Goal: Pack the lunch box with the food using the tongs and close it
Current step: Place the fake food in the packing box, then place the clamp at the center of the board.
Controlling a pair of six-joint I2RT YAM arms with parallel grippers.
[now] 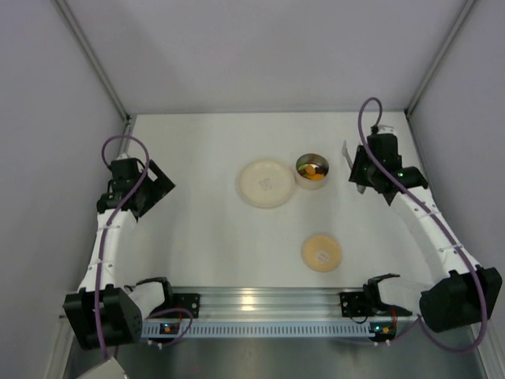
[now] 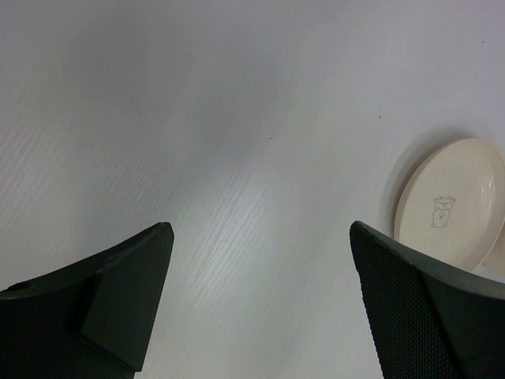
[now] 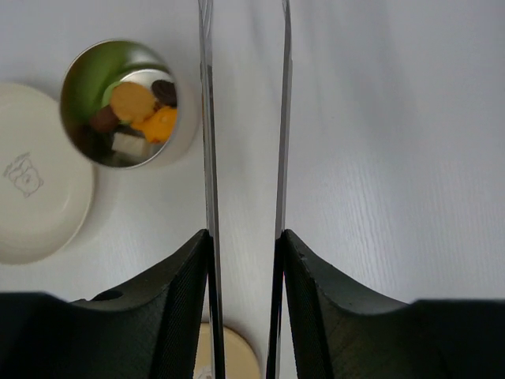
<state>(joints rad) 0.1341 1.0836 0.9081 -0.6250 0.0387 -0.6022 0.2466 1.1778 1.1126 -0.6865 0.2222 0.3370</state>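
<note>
The lunch box (image 1: pixel 313 168) is a small round tin, lidless, right of the plate; in the right wrist view the lunch box (image 3: pixel 99 71) holds the food (image 3: pixel 142 110), orange, dark brown and pale pieces. Its tan lid (image 1: pixel 321 252) lies flat nearer the arms, and the lid (image 3: pixel 235 357) also shows between the blades. My right gripper (image 1: pixel 357 170) (image 3: pixel 246 237) is shut on the tongs (image 3: pixel 207 118), one thin metal blade pressed against each finger, blades apart and empty, to the right of the tin. The tongs' tip (image 1: pixel 346 152) pokes out beside the gripper. My left gripper (image 1: pixel 162 185) (image 2: pixel 260 237) hangs open over bare table.
A wide cream plate (image 1: pixel 267 183) (image 2: pixel 450 205) (image 3: pixel 31 197) lies empty just left of the tin. Grey walls close in the table on the left, back and right. The metal mounting rail (image 1: pixel 260 304) runs along the near edge.
</note>
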